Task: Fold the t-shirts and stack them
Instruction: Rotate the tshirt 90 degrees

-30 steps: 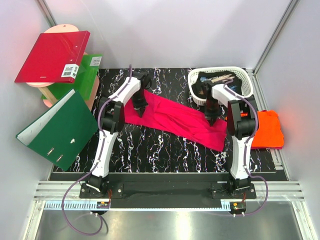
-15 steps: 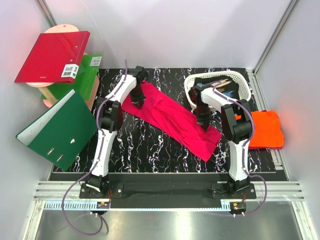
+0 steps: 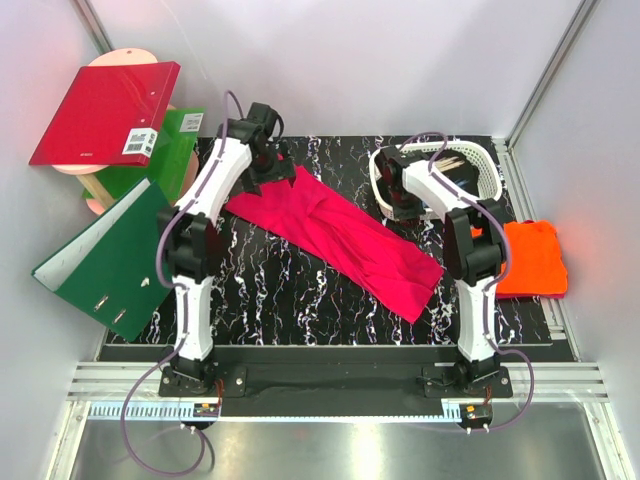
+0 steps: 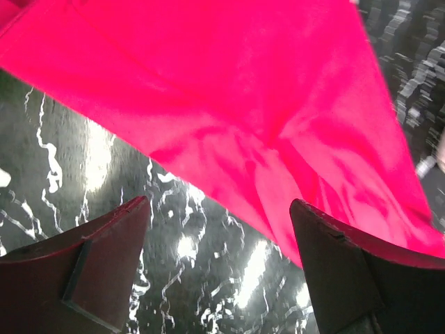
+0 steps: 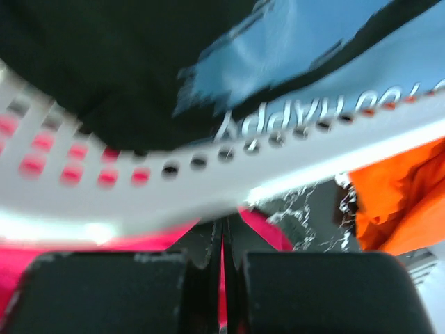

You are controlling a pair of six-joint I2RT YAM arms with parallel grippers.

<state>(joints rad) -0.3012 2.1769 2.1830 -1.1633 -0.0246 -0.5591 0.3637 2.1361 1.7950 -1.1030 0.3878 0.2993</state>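
So, left gripper (image 4: 219,207) first: its fingers are spread wide with nothing between them. It hangs over the edge of the pink t-shirt (image 3: 330,235), right where the cloth meets the black marble table (image 3: 280,300). From above, that gripper sits at the shirt's 11 o'clock end.

The right gripper (image 5: 222,275) is the opposite. Its fingers are pressed together with only a hairline slit, and I don't see anything caught in there. It's tucked up against the near rim of the white basket (image 3: 490,165), roughly 2 o'clock from the middle of the pink shirt. The wrist view is blurry, but you can make out dark cloth with a blue print in the basket.

The pink shirt lies flat as a long strip, running diagonally across the table from 10 o'clock down to 4 o'clock. The orange t-shirt (image 3: 535,255) is folded at the table's 3 o'clock edge, behind the right arm and apart from the pink one.
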